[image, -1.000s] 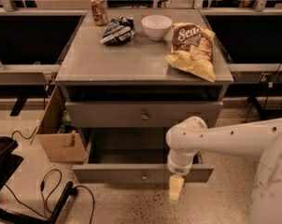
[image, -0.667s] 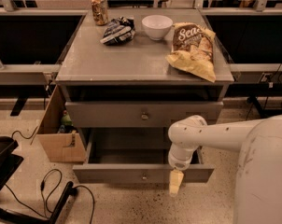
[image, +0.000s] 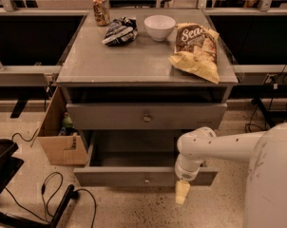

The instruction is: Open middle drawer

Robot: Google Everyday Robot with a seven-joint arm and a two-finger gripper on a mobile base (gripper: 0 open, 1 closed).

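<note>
The pincer (image: 181,192) has dipped slightly; I cannot tell its grip. It hangs before the open bottom drawer (image: 134,177), with the middle drawer (image: 146,116) up-left and a chip bag (image: 196,51) on the table (image: 124,63) above.

Gray table (image: 134,61) carrying soda can (image: 101,9), dark wrapper (image: 119,31), white bowl (image: 159,26), yellow chip bag (image: 196,51), jaws low above speckled floor (image: 134,208)

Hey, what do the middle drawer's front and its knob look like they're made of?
Middle drawer: matte gray front, probably painted metal or laminate; flat, even, no grain. Knob: likely metal; small, round, catches light. The gripper hangs lower, by the open bottom drawer.
</note>
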